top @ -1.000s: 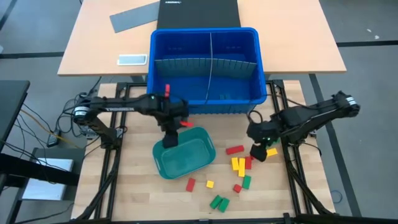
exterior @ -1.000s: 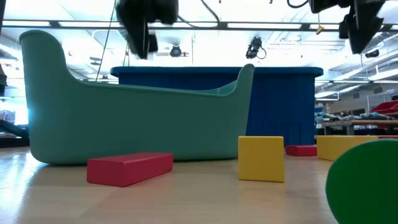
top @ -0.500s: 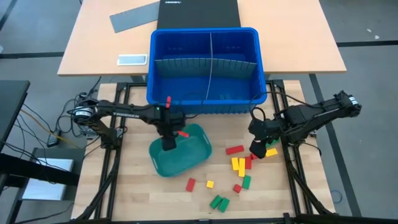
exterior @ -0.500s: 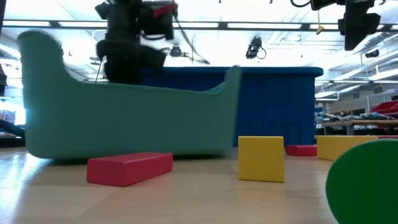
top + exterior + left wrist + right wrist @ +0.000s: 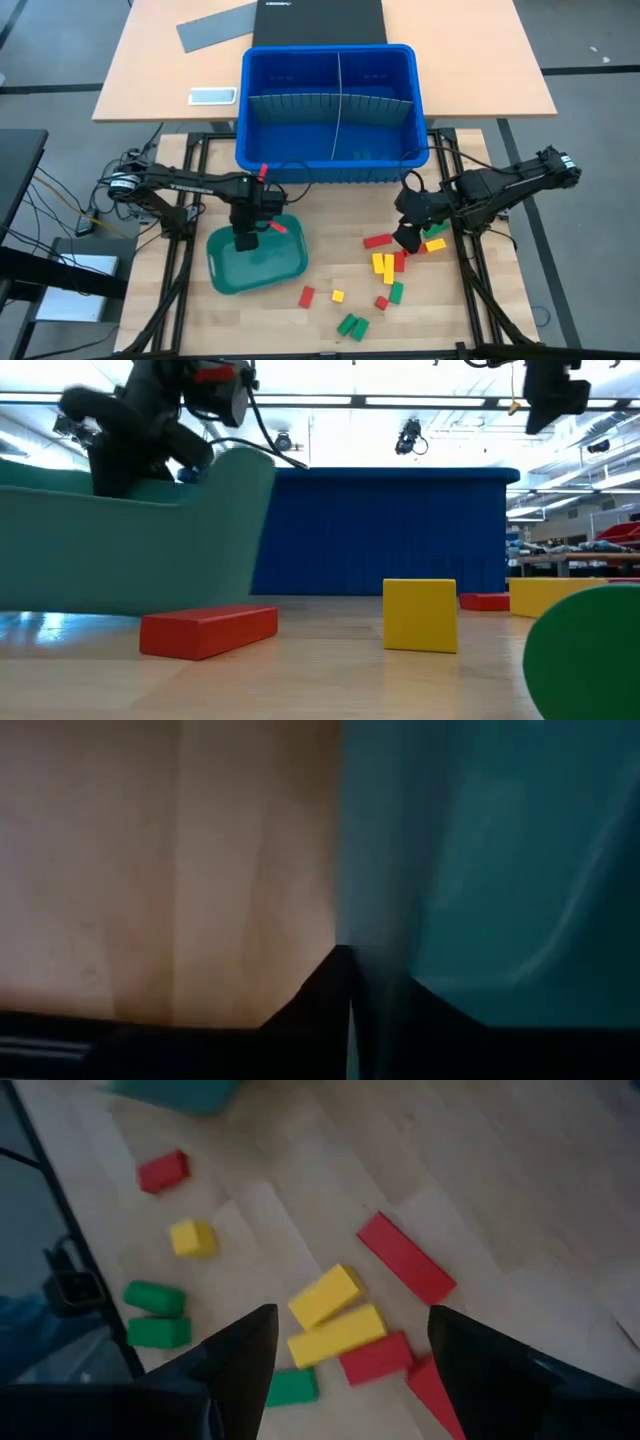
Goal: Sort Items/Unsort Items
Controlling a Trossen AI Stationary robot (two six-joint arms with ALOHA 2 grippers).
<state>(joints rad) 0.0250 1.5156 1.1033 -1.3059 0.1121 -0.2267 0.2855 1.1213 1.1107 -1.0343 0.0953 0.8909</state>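
The teal tray (image 5: 255,265) lies on the wooden table's left half and fills the left of the low view (image 5: 130,550). My left gripper (image 5: 246,240) stands over its far rim, shut on the wall. The items, red (image 5: 377,241), yellow (image 5: 383,264) and green (image 5: 352,325) blocks, lie scattered flat on the table right of the tray. My right gripper (image 5: 410,238) hangs open above the far right of that cluster; its wrist view looks down on yellow blocks (image 5: 335,1320) and a red one (image 5: 405,1258) between its fingers (image 5: 350,1312). My left gripper pinches the tray's far wall (image 5: 372,920) at the rim, one finger inside the tray and one outside. The fingers come from above, pointing almost straight down. The tray's bottom rests on the table.
A big blue bin (image 5: 330,105) with grey dividers stands across the far side. Behind it is a desk with a grey sheet (image 5: 215,27). Near the low camera lie a red block (image 5: 208,632), a yellow one (image 5: 420,615) and a green one (image 5: 590,650).
My left gripper has come down onto the tray's rim and gone toward the table's left edge and a little nearer. The tray has slid along the table with it to the left, turning somewhat. The blocks lie as before.
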